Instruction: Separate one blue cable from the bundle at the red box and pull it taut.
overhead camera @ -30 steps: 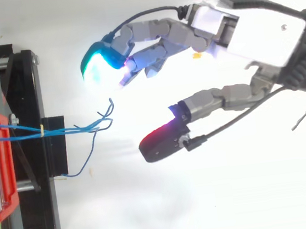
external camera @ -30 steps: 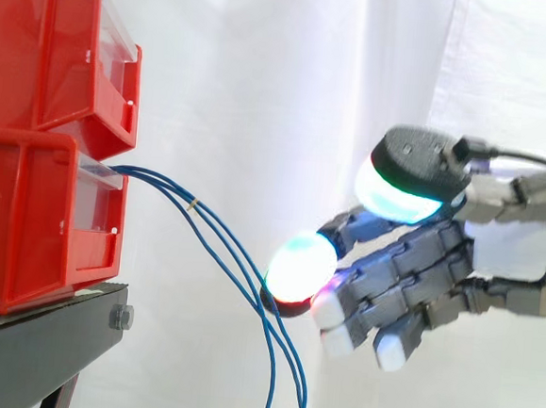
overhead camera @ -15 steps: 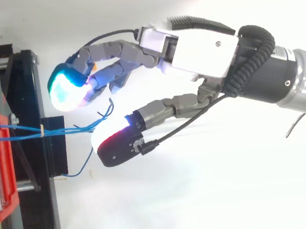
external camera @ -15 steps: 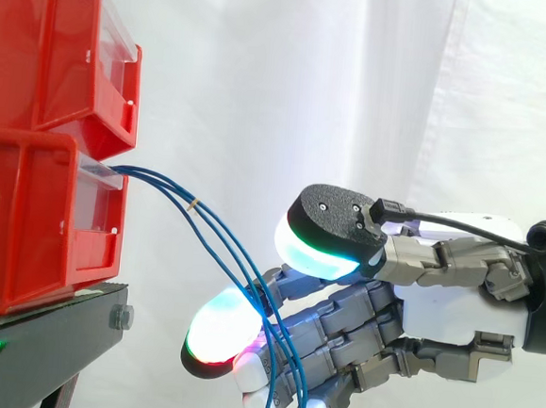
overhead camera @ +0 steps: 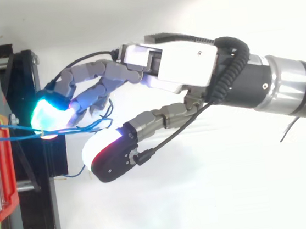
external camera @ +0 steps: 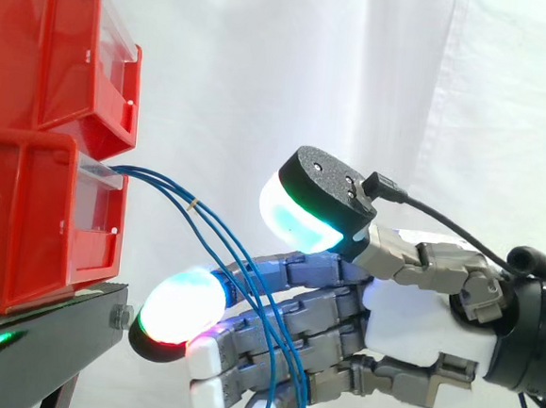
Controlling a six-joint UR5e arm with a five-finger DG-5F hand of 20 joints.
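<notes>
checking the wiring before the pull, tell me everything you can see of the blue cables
The blue cables are several thin, flexible-looking strands coming out of the front of the lower red box. A small pale tie binds them close to the box. Past it they fan apart, droop slack, cross in front of the open hand and run below the side view's bottom edge.
</notes>
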